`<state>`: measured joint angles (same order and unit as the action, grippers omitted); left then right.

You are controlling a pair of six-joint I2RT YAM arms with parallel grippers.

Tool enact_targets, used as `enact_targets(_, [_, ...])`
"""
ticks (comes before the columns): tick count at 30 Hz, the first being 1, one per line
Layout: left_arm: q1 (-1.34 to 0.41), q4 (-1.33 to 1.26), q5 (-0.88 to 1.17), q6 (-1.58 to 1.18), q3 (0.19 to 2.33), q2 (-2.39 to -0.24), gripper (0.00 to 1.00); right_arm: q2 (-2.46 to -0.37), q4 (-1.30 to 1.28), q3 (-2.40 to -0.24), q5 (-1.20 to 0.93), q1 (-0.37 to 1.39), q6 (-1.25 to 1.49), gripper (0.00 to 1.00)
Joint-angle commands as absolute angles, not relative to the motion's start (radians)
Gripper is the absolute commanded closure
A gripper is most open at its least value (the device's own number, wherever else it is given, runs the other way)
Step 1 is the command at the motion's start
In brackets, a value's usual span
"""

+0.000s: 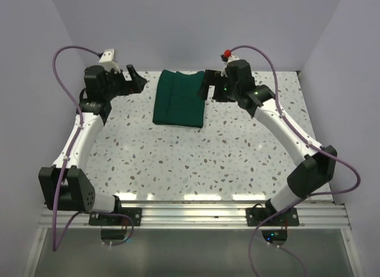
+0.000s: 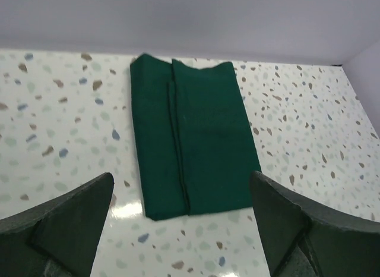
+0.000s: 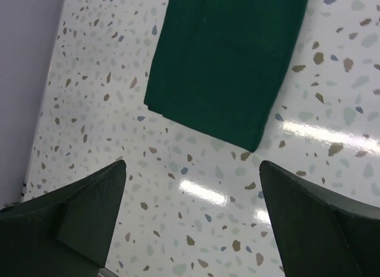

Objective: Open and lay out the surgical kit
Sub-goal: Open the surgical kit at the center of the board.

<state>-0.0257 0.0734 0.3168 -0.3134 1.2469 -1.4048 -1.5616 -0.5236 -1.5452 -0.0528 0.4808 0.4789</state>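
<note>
The surgical kit is a dark green cloth wrap, folded shut into a flat rectangle at the back middle of the table. The steel tray and instruments are hidden. The wrap also shows in the left wrist view, with a fold seam down its length, and in the right wrist view. My left gripper is open and empty, just left of the wrap, apart from it. My right gripper is open and empty at the wrap's right edge. The left fingers and right fingers are spread wide.
The speckled white table is walled by lilac panels at the back and both sides. An aluminium rail with both arm bases runs along the near edge. The right arm stretches along the right side.
</note>
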Motion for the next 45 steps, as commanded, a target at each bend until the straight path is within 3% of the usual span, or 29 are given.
enact_targets(1, [-0.029, 0.254, 0.315, -0.442, 1.236, -1.289, 0.0, -1.681, -0.586, -1.744, -0.011, 0.584, 0.483, 0.01])
enact_targets(5, [-0.015, 0.178, 0.619, -0.511, 1.034, -1.281, 0.0, -1.96, -0.781, -2.084, 0.052, 0.661, 0.428, 0.02])
enact_targets(7, [-0.021, 0.326, 0.597, -0.511, 1.035, -1.27, 0.0, -2.155, -0.882, -2.34, 0.104, 0.689, 0.423, 0.02])
enact_targets(9, [-0.028, 0.301, 0.516, -0.515, 0.976, -1.182, 0.0, -2.261, -0.96, -2.541, 0.141, 0.703, 0.416, 0.02])
enact_targets(15, [-0.052, 0.541, 0.221, -0.5, 1.013, -1.091, 0.0, -2.356, -0.792, -2.485, 0.149, 0.712, 0.408, 0.02])
enact_targets(22, [-0.051, 0.636, 0.166, -0.499, 0.917, -0.885, 0.0, -2.534, -0.741, -2.565, 0.176, 0.71, 0.351, 0.02])
enact_targets(30, [-0.051, 0.682, 0.155, -0.482, 0.931, -0.865, 0.0, -2.649, -0.678, -2.571, 0.242, 0.741, 0.345, 0.08])
enact_targets(34, [-0.051, 0.729, 0.12, -0.446, 0.982, -0.897, 0.0, -2.672, -0.698, -2.562, 0.264, 0.761, 0.344, 0.23])
enact_targets(36, [-0.051, 0.736, 0.115, -0.439, 0.995, -0.908, 0.0, -2.678, -0.718, -2.548, 0.278, 0.772, 0.341, 0.27])
enact_targets(39, [-0.051, 0.735, 0.133, -0.422, 0.997, -0.94, 0.0, -2.694, -0.755, -2.533, 0.29, 0.788, 0.333, 0.46])
enact_targets(40, [-0.051, 0.732, 0.141, -0.419, 0.999, -0.952, 0.0, -2.694, -0.762, -2.528, 0.293, 0.795, 0.333, 0.61])
enact_targets(43, [-0.051, 0.719, 0.149, -0.407, 1.008, -0.972, 0.0, -2.671, -0.772, -2.496, 0.308, 0.793, 0.333, 0.86])
enact_targets(45, [-0.051, 0.721, 0.14, -0.397, 1.031, -0.995, 0.0, -2.642, -0.769, -2.485, 0.322, 0.793, 0.325, 0.95])
